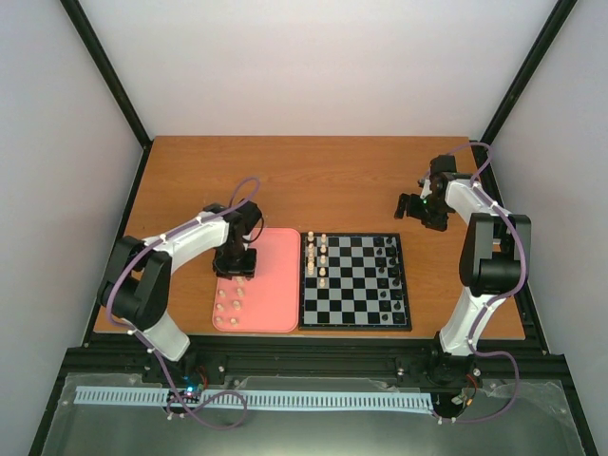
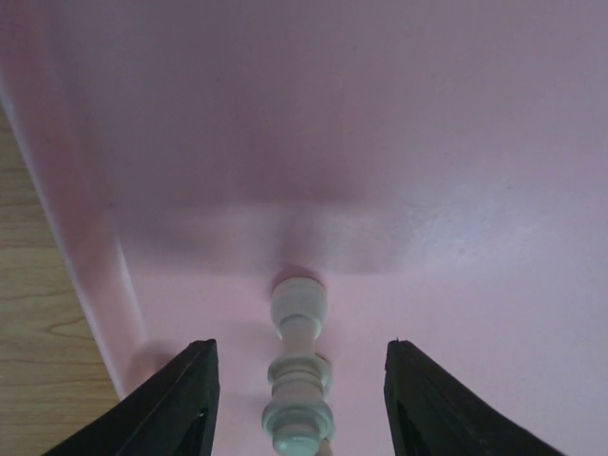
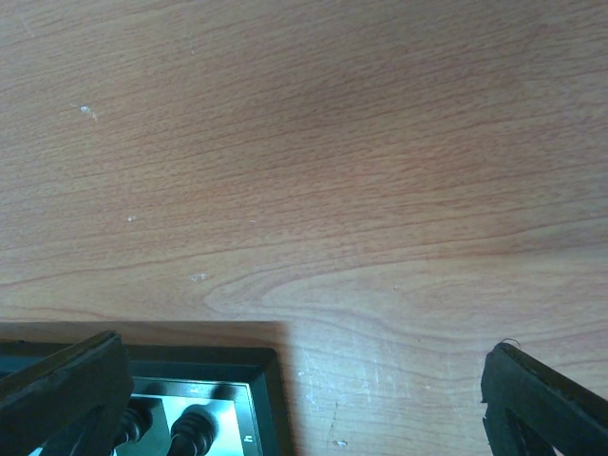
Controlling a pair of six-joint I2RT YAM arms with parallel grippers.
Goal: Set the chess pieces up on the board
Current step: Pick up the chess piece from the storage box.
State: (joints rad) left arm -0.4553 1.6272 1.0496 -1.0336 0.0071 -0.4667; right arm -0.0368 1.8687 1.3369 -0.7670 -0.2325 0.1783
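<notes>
Straddling an upright cream chess piece (image 2: 298, 380), the left hand (image 2: 299, 348) is spread, touching nothing.

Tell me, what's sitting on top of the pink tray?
Several little cream-white chess pieces stand on the pink tray, near its front left. The left gripper hangs open around another piece. From above, the gripper partly hides that piece and the tray under it.
</notes>
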